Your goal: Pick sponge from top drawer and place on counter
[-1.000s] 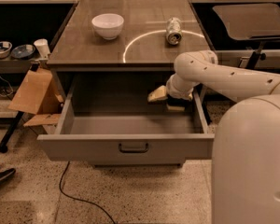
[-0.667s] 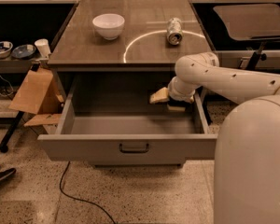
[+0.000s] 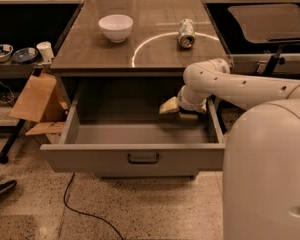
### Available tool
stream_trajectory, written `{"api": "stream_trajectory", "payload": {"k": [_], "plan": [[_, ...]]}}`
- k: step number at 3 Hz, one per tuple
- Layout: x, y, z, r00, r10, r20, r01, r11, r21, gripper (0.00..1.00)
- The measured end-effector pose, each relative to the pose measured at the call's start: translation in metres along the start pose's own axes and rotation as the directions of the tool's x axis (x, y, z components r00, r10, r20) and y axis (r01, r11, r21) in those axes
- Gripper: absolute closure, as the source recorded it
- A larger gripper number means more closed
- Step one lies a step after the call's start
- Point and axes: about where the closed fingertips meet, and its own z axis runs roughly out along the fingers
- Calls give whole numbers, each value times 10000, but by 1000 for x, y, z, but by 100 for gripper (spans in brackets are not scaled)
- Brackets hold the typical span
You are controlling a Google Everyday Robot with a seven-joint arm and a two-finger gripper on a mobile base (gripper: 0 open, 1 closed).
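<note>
The top drawer point(image 3: 135, 156) is pulled open, its dark bar handle at the middle of the front panel. My gripper point(image 3: 184, 112) is inside the drawer at its right side, below the counter's front edge. It is open, with a pale yellow finger sticking out to the left. The glossy dark counter point(image 3: 155, 49) with a white arc lies behind and above. The fingers show around the wrist.
A white bowl point(image 3: 115, 27) stands at the counter's back left and a silvery can point(image 3: 186, 33) lies at the back right. Cardboard point(image 3: 36, 100) leans on the cabinet's left side. A cable point(image 3: 70, 204) runs on the floor. My white base point(image 3: 270, 174) fills the right foreground.
The gripper and its open fingers have hardly moved; they sit about where they were, at most a touch lower. The drawer stays open.
</note>
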Motion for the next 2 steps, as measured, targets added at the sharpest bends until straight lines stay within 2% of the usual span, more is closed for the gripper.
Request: {"api": "stream_trajectory", "payload": {"k": [1, 2], "plan": [[0, 4, 9, 9999, 8, -124, -3, 9993, 374, 0], [0, 6, 18, 9996, 74, -284, -52, 9969, 786, 18]]}}
